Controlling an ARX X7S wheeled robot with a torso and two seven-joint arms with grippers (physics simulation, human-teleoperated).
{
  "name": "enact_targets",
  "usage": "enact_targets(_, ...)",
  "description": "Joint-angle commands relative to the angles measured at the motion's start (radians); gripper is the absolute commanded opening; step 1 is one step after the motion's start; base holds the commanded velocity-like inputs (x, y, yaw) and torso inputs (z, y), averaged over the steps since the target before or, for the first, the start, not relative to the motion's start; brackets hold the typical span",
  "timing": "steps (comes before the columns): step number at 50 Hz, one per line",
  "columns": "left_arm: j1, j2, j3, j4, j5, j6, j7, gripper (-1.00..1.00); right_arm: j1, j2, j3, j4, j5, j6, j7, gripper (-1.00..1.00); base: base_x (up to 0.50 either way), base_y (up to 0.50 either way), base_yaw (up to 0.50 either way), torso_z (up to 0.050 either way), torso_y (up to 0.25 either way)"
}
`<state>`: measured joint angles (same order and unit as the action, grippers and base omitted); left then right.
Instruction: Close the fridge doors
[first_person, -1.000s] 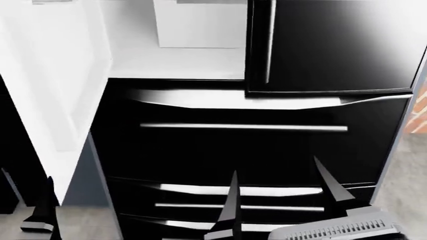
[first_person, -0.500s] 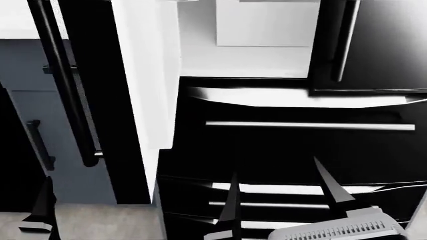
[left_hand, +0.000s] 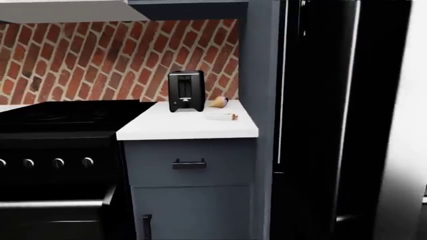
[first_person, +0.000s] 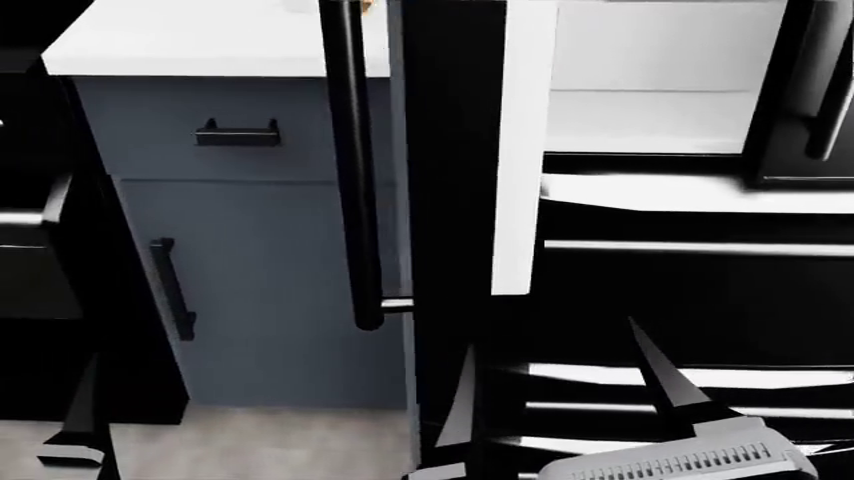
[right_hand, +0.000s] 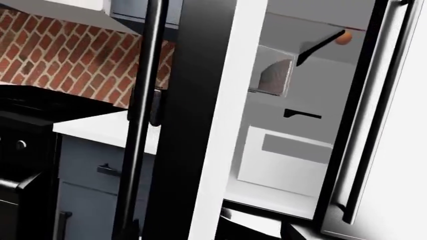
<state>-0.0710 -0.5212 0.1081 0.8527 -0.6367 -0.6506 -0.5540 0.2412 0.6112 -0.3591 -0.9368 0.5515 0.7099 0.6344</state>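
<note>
The left fridge door stands open, edge-on to me, with its white lining facing the white fridge interior and its long dark bar handle on the outer side. At the upper right shows part of the right fridge door, nearly shut. My right gripper hangs open low in front of the drawers, touching nothing. Only one finger of my left gripper shows, at the bottom left corner. The right wrist view shows the left door, its handle and the right door.
Glossy black drawers with silver handles sit under the fridge doors. Left of the fridge stands a grey-blue cabinet under a white counter. A black toaster sits on that counter, and a black stove is further left.
The head view has swung left: the open left door has slid from the picture's left edge toward its middle, and the cabinet and counter have come into view. Both grippers keep their places in the view.
</note>
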Motion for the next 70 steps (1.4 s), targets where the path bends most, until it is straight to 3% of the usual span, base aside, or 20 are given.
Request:
enact_targets(1,-0.015,0.023,-0.021,-0.006,0.023,-0.024,0.012,1.0,0.007,-0.011,0.033,-0.01,-0.019,0.033,-0.01,1.0,-0.03,0.5,0.0,0.0,0.0)
enact_targets(26,-0.023,0.021,-0.015,-0.001,0.013,-0.024,0.0,1.0,0.018,-0.005,0.059,-0.005,0.046,0.017,-0.008,1.0,-0.03,0.5,0.0,0.0,0.0)
enact_targets(36,-0.051,0.013,-0.044,0.003,-0.001,-0.034,-0.018,1.0,0.086,0.001,0.097,-0.042,0.15,0.057,-0.017,1.0,0.0,0.02,0.0,0.0,0.0)
enact_targets(47,-0.044,0.014,-0.032,0.001,0.007,-0.025,-0.019,1.0,0.102,0.006,0.097,-0.05,0.175,0.057,-0.013,1.0,0.48,0.0,0.0,0.0,0.0)
enact_targets(61,-0.041,0.01,-0.031,0.006,0.0,-0.022,-0.023,1.0,0.108,0.03,0.046,-0.061,0.11,0.057,0.006,1.0,0.25,0.01,0.0,0.0,0.0)
enact_targets(70,-0.046,0.006,-0.032,0.007,-0.008,-0.027,-0.026,1.0,0.116,0.038,0.016,-0.059,0.087,0.061,0.015,1.0,0.0,0.5,0.0,0.0,0.0)
